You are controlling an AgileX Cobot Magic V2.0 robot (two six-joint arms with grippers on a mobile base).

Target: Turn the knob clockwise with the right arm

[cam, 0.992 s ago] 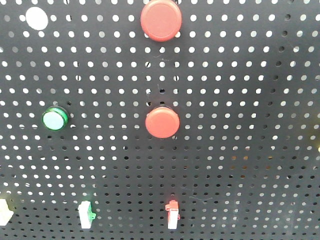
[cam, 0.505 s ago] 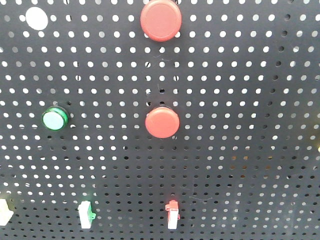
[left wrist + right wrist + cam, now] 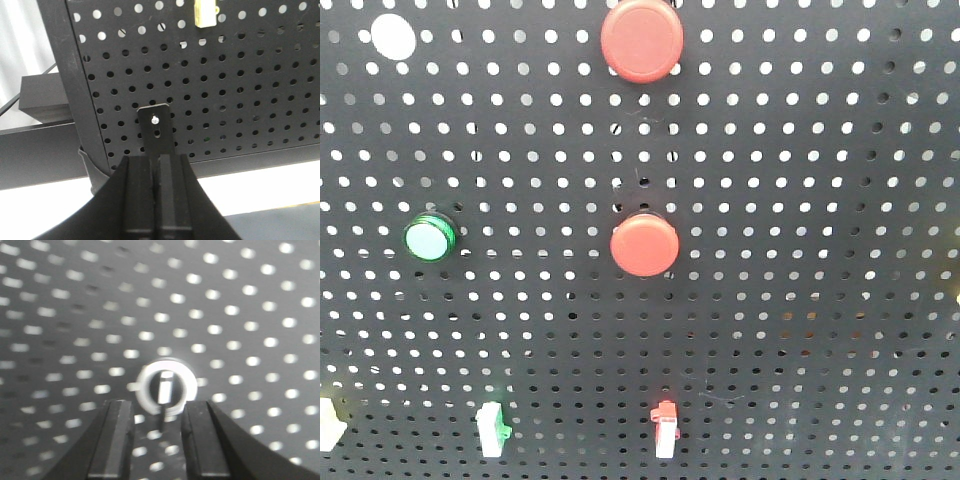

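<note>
Black right fingers stand apart, framing the blurred knob, contact unclear; left fingers pressed together, empty.

L gripper low centre, jaws pressed together, nothing btwn. Just beyond tips: small black bracket w/ screw on pegboard. Cream part at top edge. Black box far left.

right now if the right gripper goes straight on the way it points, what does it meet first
Most likely the knob, in line with the gap between the open jaws of the right gripper. The view is blurred, so its distance is unclear.
</note>
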